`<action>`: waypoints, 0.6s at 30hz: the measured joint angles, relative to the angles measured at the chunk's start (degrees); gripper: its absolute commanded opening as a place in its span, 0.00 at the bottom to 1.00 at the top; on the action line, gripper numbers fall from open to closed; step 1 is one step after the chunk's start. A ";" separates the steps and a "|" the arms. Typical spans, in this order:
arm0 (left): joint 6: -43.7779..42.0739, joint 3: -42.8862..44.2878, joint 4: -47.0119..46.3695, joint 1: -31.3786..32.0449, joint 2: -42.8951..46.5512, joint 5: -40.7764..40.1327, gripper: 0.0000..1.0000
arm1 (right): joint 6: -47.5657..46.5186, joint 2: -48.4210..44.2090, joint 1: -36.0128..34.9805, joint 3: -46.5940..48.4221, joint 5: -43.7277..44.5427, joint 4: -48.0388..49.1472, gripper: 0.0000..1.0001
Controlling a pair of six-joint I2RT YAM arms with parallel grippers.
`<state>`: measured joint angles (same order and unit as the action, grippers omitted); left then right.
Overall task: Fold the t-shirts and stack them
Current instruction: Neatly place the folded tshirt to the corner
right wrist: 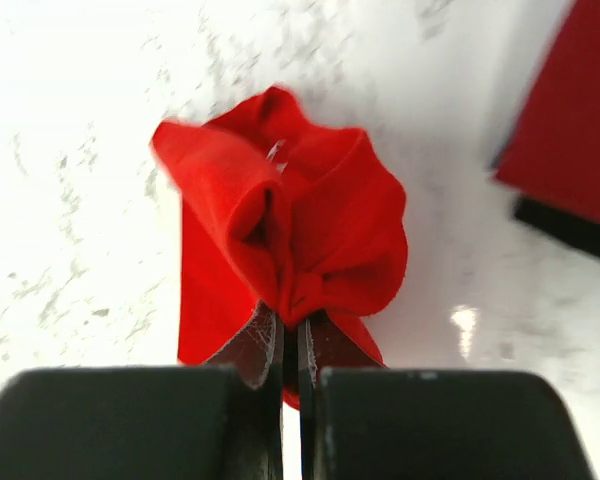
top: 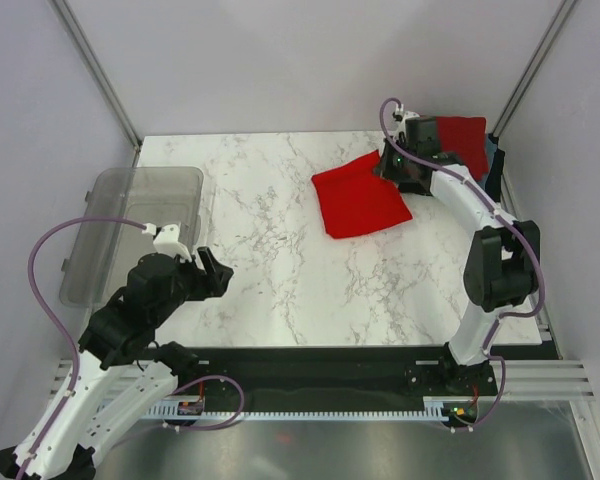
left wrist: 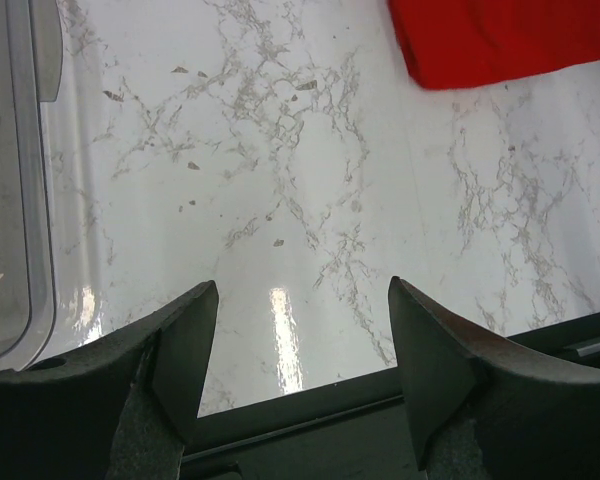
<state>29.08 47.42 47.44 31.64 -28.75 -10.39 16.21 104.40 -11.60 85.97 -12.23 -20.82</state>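
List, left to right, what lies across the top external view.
Clear bin → left gripper, open → red t-shirt mid-table → second red t-shirt in the far right corner. The right gripper overlaps the red t-shirt's far edge, so it is left out of the order.

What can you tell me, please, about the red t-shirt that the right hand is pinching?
The red t-shirt is bright, plain, soft-looking cloth, folded into a rough, tilted square raised by one corner from the marble-patterned table, right of its centre. The right hand is shut on its far right corner, where the wrist view shows the cloth bunched into rounded folds. Something small and white shows among those folds, perhaps a label. Only the table and that hand touch it.
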 measured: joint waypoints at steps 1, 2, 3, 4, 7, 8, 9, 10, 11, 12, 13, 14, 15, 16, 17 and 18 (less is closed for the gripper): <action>0.00 0.00 -0.02 0.00 -0.07 0.00 0.76 | -1.11 0.00 0.46 1.84 1.44 -0.92 0.00; 0.00 0.00 -0.02 -0.02 -0.11 0.00 0.76 | -2.08 0.11 0.87 3.56 2.82 -1.84 0.00; 0.00 0.00 0.00 -0.02 -0.22 0.00 0.76 | -2.99 0.39 1.27 5.27 4.11 -2.82 0.00; 0.00 0.00 -0.02 -0.07 -0.35 0.00 0.76 | -3.61 0.70 1.55 6.54 4.94 -3.48 0.00; 0.00 0.00 -0.02 -0.35 -0.68 0.00 0.76 | -6.03 3.10 2.54 12.33 8.17 -6.88 0.00; 0.00 -0.02 -0.02 -0.63 -0.76 0.02 0.76 | -6.88 4.15 2.82 14.43 9.01 -7.87 0.00; 0.00 -0.02 -0.02 -0.96 -0.85 0.02 0.76 | -7.56 4.94 2.95 16.24 9.79 -8.85 0.00; 0.00 -0.02 -0.02 -1.29 -0.94 0.02 0.76 | -8.57 6.10 3.26 18.69 10.60 -10.19 0.00; 0.00 -0.02 0.00 -1.77 -1.05 0.04 0.76 | -9.53 6.93 3.48 20.63 11.15 -11.06 0.00; 0.00 -0.02 -0.02 -2.08 -1.14 0.04 0.76 | -10.25 7.39 3.63 22.01 11.52 -11.69 0.00; 0.00 -0.02 -0.02 -2.40 -1.33 0.04 0.76 | -11.15 8.00 3.78 23.87 12.02 -12.74 0.00; 0.00 -0.02 -0.02 -2.69 -1.55 0.07 0.76 | -11.85 8.41 3.98 25.33 12.24 -13.35 0.00; 0.00 -0.02 -0.02 -2.86 -1.88 0.09 0.76 | -12.70 8.74 4.15 26.95 12.41 -14.05 0.00; 0.00 -0.02 -0.04 -3.02 -2.19 0.11 0.76 | -13.51 9.03 4.37 28.52 12.59 -14.60 0.00; 0.00 -0.02 -0.04 -3.10 -2.58 0.15 0.76 | -14.21 9.20 4.63 29.86 12.70 -14.95 0.00; 0.00 -0.02 -0.04 -3.26 -2.99 0.22 0.76 | -14.73 9.27 4.90 31.23 12.74 -15.41 0.00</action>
<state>29.08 47.40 47.40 28.38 -31.75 -10.17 1.48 113.67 -6.70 117.21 0.51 -36.23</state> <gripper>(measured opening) 0.762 0.033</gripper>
